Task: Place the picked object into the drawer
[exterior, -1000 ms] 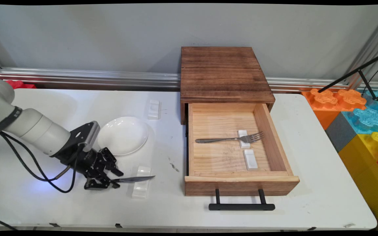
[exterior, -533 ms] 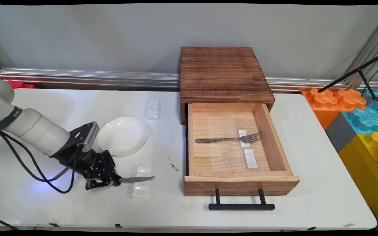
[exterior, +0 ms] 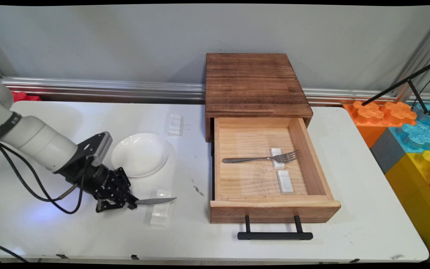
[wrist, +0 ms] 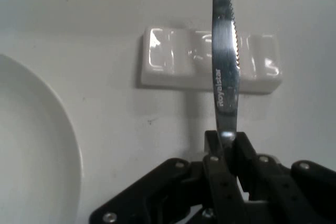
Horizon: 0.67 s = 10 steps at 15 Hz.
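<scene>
Gripper (exterior: 131, 203) clamped on knife (exterior: 155, 201) handle, blade over white rest (exterior: 161, 213), near side of plate (exterior: 140, 154). Risk: thin handle pivoting in grip, blade drooping.

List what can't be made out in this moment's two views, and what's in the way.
- Steel serrated knife: handle hidden in both views inside the black two-finger gripper; tip cut off by the hand view's top edge.
- White round plate: mostly cut off by the hand view's left edge.
- Wooden drawer box: space behind the open drawer hidden by its top, main view.
- White ceramic rest under the blade: contact with it unclear.
</scene>
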Each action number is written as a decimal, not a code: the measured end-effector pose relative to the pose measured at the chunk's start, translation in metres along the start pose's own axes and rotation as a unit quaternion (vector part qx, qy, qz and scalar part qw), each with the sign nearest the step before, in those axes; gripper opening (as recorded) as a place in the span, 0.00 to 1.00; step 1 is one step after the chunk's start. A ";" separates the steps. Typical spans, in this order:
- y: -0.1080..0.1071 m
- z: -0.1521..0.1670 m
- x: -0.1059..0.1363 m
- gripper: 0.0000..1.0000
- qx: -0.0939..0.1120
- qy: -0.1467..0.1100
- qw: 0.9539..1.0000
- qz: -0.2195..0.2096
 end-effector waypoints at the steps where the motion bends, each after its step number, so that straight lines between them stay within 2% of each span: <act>1: -0.001 -0.003 0.003 0.00 0.000 0.001 1.000 0.000; 10: -0.009 -0.048 0.041 0.00 0.006 0.011 1.000 -0.011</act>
